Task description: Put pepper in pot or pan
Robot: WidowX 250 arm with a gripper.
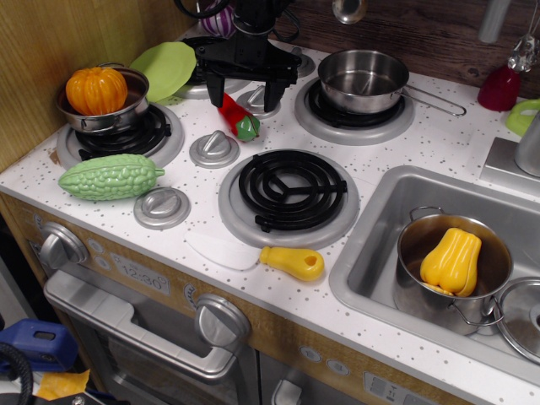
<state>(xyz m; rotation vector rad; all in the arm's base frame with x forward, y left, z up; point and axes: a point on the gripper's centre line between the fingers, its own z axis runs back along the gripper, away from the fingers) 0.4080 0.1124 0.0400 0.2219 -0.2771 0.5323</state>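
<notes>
The claw [245,94] is spread wide, its two fingers set down either side of the pepper [236,116], which lies tilted just below and between them on the counter, stem end nearest the viewer; nothing is gripped, and contact cannot be confirmed. For the step in hand, the fingers are best lowered squarely over the red body, not the green cap, and closed firmly before lifting. The saucepan [364,80] sits to the claw's right on the rear burner, its wire handle pointing away. One slim red pepper is counted, one yellow bell pepper [451,260] far right in the sink, and three steel pots in all.
</notes>
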